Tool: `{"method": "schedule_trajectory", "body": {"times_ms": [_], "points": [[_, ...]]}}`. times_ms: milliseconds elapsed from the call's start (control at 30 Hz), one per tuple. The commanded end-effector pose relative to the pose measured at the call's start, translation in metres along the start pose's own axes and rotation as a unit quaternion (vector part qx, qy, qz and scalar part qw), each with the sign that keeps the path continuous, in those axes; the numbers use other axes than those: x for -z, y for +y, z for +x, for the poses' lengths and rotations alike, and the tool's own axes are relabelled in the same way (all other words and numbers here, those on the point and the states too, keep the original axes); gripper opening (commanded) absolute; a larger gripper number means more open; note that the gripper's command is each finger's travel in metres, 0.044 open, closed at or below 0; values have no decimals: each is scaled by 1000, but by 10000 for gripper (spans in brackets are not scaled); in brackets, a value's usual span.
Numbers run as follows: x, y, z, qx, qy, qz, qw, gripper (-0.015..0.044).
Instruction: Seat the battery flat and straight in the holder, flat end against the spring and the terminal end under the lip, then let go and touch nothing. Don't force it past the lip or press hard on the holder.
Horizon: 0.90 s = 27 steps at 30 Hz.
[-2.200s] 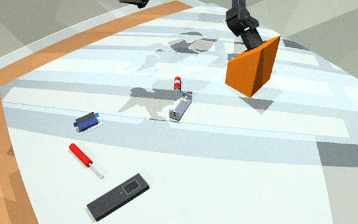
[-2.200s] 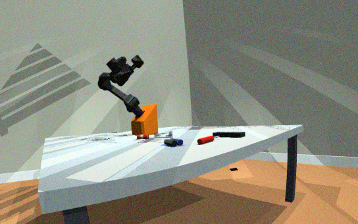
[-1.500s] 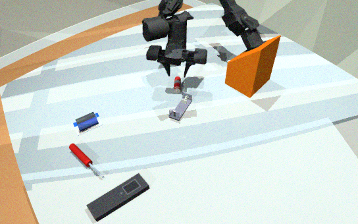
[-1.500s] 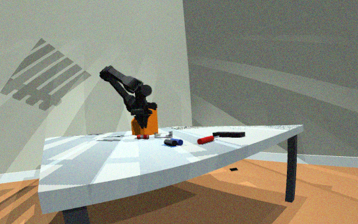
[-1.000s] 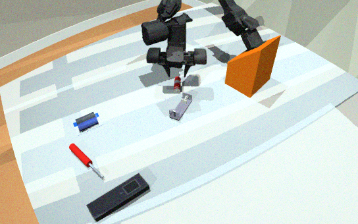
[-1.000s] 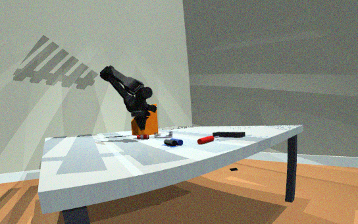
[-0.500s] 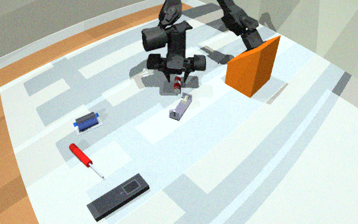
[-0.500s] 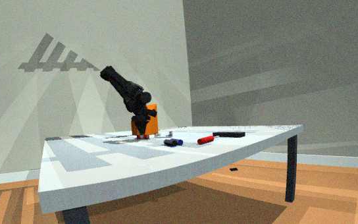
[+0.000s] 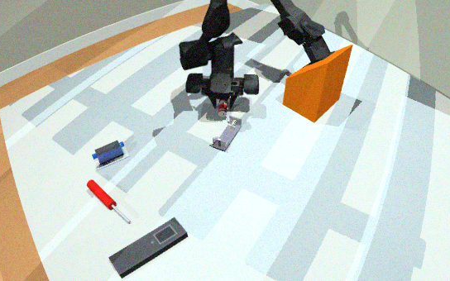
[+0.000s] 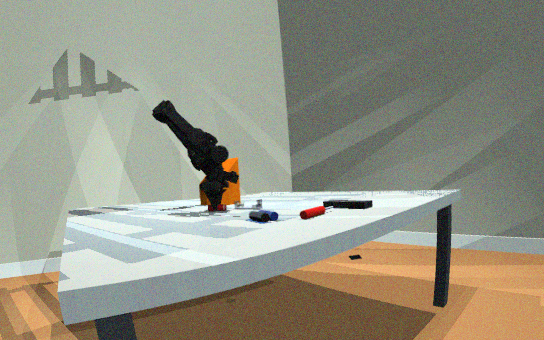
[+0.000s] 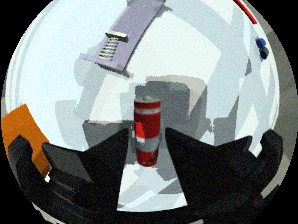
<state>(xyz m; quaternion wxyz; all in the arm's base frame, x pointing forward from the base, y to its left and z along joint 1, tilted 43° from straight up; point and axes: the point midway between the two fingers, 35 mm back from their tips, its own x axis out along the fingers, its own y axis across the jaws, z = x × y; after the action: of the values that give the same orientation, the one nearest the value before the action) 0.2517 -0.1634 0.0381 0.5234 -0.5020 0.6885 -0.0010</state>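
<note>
The job looks barely begun from where I stand. The battery (image 11: 147,131), red with a pale band, lies on the table between the fingers of the gripper (image 9: 222,106), which is down low over it. The fingers are about half open and closing in; I judge they have not yet clamped, since in the wrist view a sliver of space shows on either side of the battery. The holder (image 9: 226,135) sits just beside it on the table, unfilled, its spring showing at one end and a small lip at the other. So the grasp, the lift, the seating and the release are all left to do. The table (image 10: 230,250) is white with grey blocks and stripes, on dark legs over an orange wood floor. An orange block (image 9: 318,85) stands near the arm, and farther off lie a red screwdriver (image 9: 107,200), a blue and grey part (image 9: 109,153) and a flat dark device (image 9: 149,246). The walls are plain grey-green, crossed by shadows.
</note>
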Motion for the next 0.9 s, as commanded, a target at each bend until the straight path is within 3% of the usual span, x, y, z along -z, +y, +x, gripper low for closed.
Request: {"method": "schedule_trajectory", "body": {"times_ms": [0, 300, 533, 867], "points": [[-1, 0, 1, 0, -3, -2, 1000, 102], [-1, 0, 0, -1, -3, -2, 1000, 72], [-1, 0, -48, -1, -4, -2, 1000, 72], [-27, -1, -55, -2, -8, 43, 999, 72]]}}
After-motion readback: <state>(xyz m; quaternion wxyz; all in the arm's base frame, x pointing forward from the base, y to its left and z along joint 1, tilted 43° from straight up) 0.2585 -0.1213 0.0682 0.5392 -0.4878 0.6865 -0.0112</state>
